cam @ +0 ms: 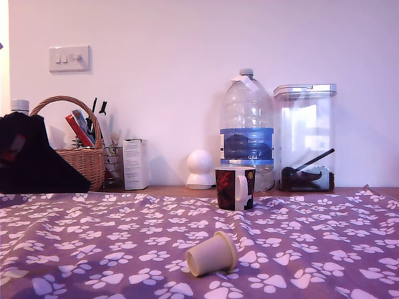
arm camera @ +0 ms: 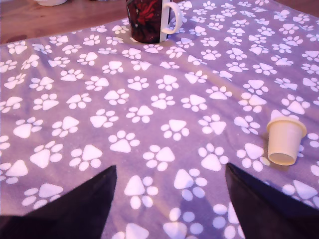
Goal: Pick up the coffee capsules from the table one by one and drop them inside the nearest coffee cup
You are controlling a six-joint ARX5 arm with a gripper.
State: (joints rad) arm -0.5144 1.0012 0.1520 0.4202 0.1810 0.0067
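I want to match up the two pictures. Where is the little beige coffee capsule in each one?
Exterior view: the coffee capsule lies on its side on the paw-print cloth, in front of the coffee cup, nearer the camera.
Wrist view: the coffee capsule lies apart from the open gripper, with nothing held.
Shared landmark: the coffee cup, dark with a white handle, shows in both views.
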